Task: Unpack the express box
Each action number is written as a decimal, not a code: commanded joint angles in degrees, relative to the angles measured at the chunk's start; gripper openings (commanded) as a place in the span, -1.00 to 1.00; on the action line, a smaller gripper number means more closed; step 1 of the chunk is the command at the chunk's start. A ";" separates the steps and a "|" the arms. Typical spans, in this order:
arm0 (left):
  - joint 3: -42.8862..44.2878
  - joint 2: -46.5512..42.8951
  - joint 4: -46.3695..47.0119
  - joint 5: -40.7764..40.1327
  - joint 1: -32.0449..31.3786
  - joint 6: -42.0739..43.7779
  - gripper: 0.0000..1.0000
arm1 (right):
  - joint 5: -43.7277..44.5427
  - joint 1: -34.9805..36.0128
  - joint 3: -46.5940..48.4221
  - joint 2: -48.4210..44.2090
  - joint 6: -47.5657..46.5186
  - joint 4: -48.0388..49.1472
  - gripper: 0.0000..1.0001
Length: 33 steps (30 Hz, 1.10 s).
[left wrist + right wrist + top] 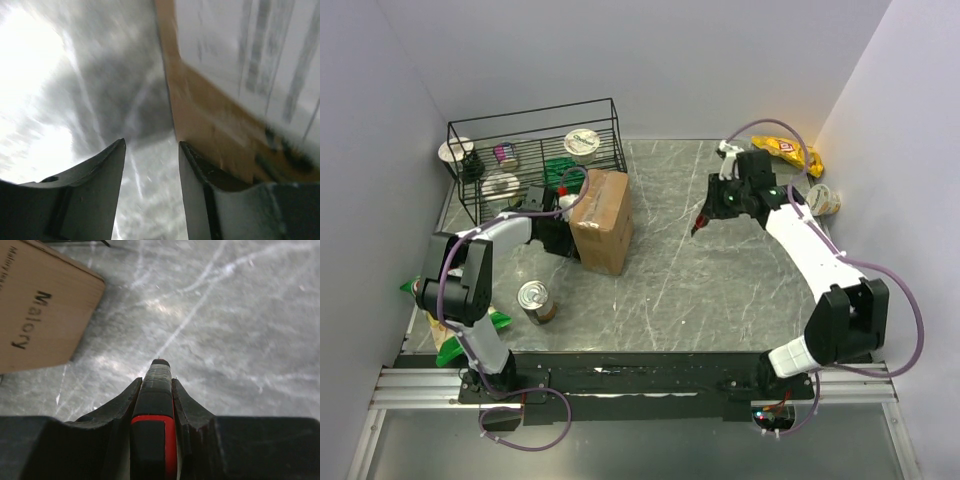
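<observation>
The express box (601,220), a brown carton, lies on the grey marble table left of centre. My left gripper (563,236) is low at the box's left side. In the left wrist view it (151,146) is open with nothing between the fingers, and the right finger (200,185) sits close beside the box's brown wall (210,125) under its white label. My right gripper (708,214) hovers right of the box, shut on a black and red cutter (156,440) whose tip points down at the table. The box corner (40,305) shows at upper left in the right wrist view.
A black wire basket (535,118) with cups and packets stands at the back left, just behind the box. A tin can (535,300) stands near the left arm, with green packets (450,345) at the left edge. A yellow bag (785,151) and a cup (823,200) lie at the back right.
</observation>
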 commanded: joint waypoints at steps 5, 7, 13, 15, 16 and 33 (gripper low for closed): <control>-4.14 -7.15 -0.33 11.83 -0.58 3.68 0.04 | 0.72 7.98 11.55 9.35 -1.23 7.46 -1.00; -4.41 -7.06 0.63 13.32 -0.93 4.12 0.05 | 0.81 10.79 14.96 11.64 -2.11 8.42 -1.00; -4.86 -4.35 3.45 17.63 -6.09 6.67 0.04 | 6.26 15.63 23.94 19.91 -4.05 8.78 -1.00; -3.54 -3.73 2.75 19.31 -8.83 9.13 0.04 | 7.05 15.90 24.82 20.97 -4.66 8.61 -1.00; -3.27 -3.37 2.66 19.57 -11.11 9.57 0.04 | 7.31 15.99 25.18 21.23 -4.66 8.52 -1.00; -3.63 -21.99 -13.16 19.48 -1.65 24.34 0.25 | 11.00 15.99 25.62 21.15 -9.23 8.69 -1.00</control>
